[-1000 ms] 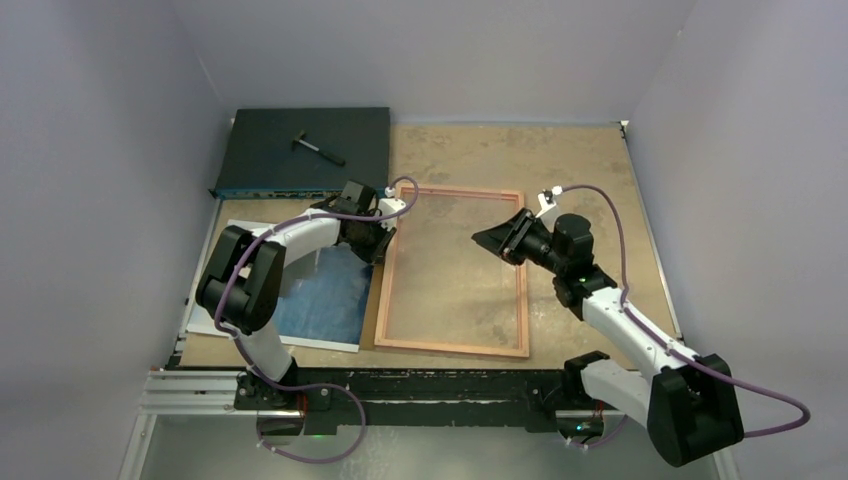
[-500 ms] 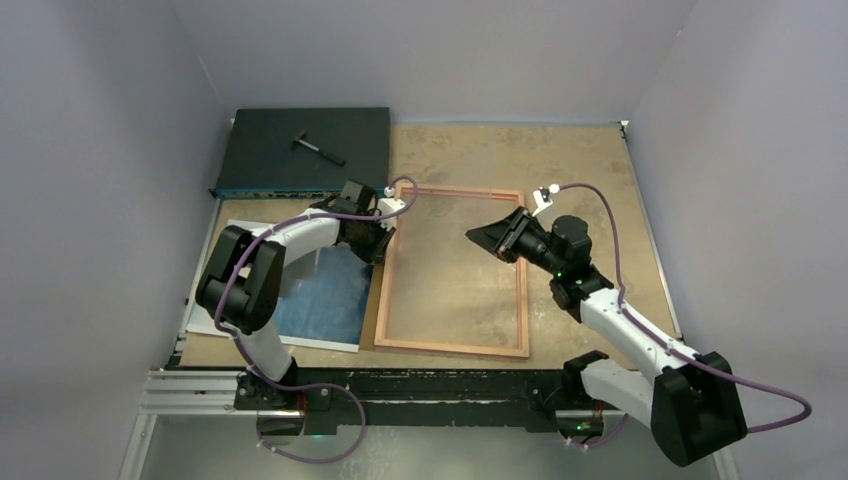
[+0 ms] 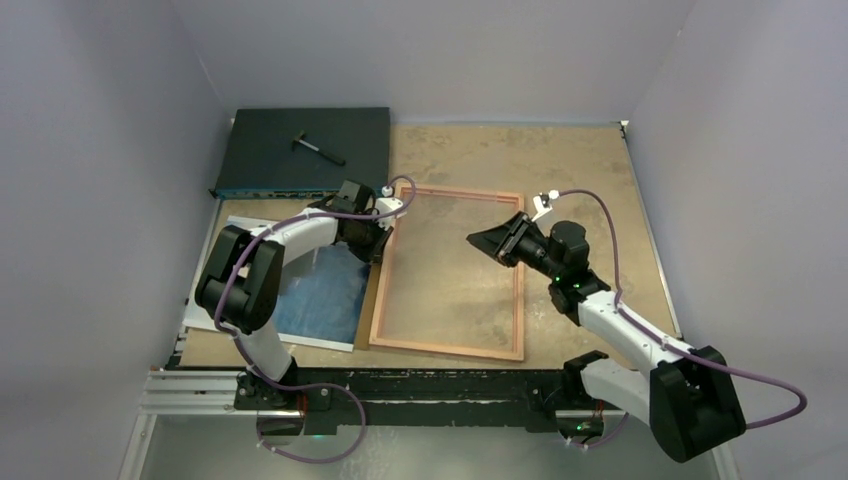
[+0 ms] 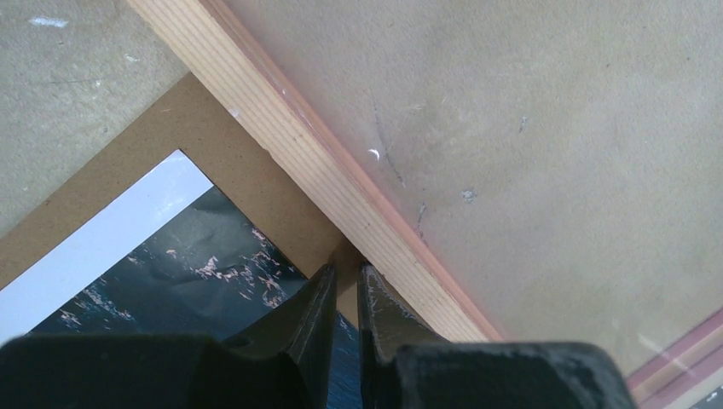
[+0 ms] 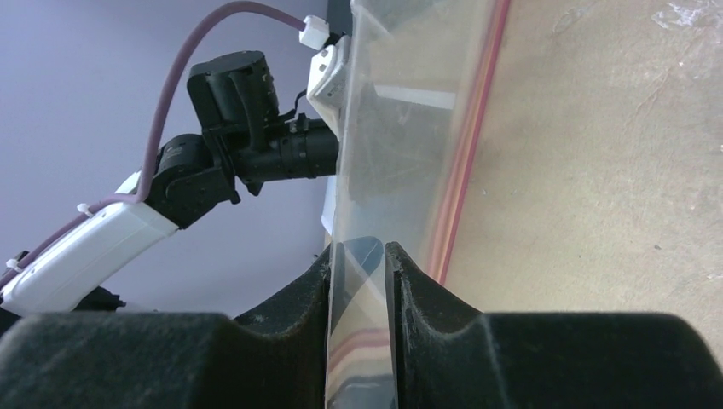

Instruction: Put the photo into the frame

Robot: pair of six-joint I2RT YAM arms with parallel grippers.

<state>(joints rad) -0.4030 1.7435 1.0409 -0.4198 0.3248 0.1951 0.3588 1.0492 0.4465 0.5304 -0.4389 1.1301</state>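
Right fingers (image 5: 430, 294) are at the clear pane, raised out of the frame (image 3: 445, 349), left fingers (image 4: 317, 300) sit nearly closed at its left rail, and the photo (image 3: 325, 300) lies face-up on the backing board (image 4: 209, 119) alongside, so a slipping pane or dragged rail could scuff it.

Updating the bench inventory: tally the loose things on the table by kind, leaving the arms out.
Frame: 1
Clear pane: 1
Photo: 1
Backing board: 1
Electronics box: 1
Hammer-shaped item: 1
Total: 6
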